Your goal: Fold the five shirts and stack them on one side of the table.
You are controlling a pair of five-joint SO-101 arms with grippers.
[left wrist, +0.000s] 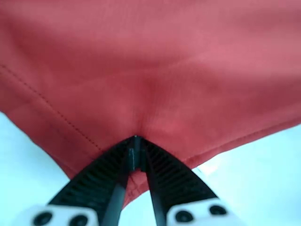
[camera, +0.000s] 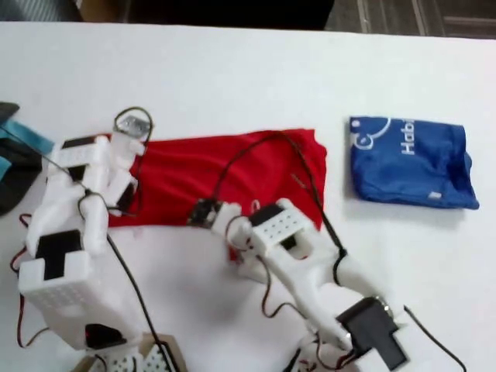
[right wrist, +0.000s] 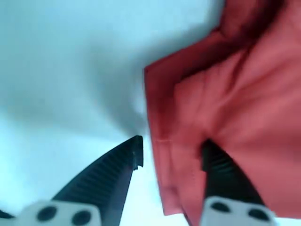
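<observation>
One blue shirt (camera: 411,163) lies folded aside; your left gripper (left wrist: 135,147) pinches the red shirt (camera: 232,174) mid-fold, your right gripper (right wrist: 172,147) gapes at its edge; most work likely remains

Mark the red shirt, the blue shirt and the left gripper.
red shirt (camera: 178,174): high view, on a bare stretch of the flat cloth.
blue shirt (camera: 403,167): high view, on the middle of the folded bundle.
left gripper (left wrist: 135,142): left wrist view, where its tips pinch the red shirt.

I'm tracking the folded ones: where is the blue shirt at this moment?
In the high view, the folded blue shirt lies on the right side of the table, apart from the red shirt spread at the centre.
</observation>
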